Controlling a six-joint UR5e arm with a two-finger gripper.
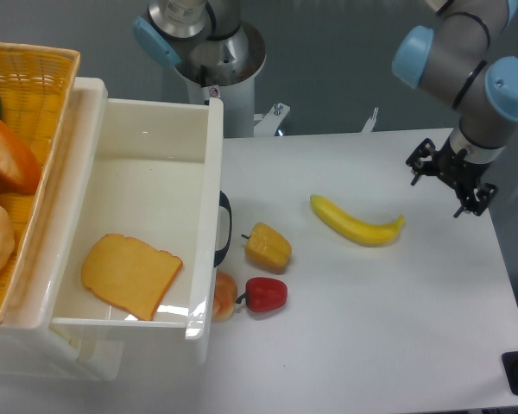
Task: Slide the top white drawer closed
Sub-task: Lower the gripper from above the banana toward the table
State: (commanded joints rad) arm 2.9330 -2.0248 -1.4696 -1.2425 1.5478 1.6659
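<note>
The top white drawer [147, 181] stands pulled well out of its cabinet toward the middle of the table [371, 336], and it sits at the left of the scene with its front wall facing right. It is a deep rectangular tray of glossy white plastic, its walls catching the light, and a slice of toast [129, 274] lies flat on its floor near the front corner. A curved black handle [224, 228] bows out from the front wall.

Just beside that front wall lie a red pepper [265, 294], a yellow pepper [268, 246] and a small orange fruit [224, 296] that looks to be touching or almost touching the drawer. Farther right a smooth yellow banana [356, 222] curves across the table.

My gripper [450, 176] hangs at the far right edge of the table, well apart from the drawer, and I cannot tell how wide its jaws stand; they hold nothing that I can see.

To close the drawer well, I judge I should cross over the fruit, come down against the flat front wall near the handle, and push straight left along the drawer's line of travel. An off-centre push could skew the tray in its runners.

Beyond the drawer, on top of the cabinet, sits a woven yellow wicker basket [34, 73].
</note>
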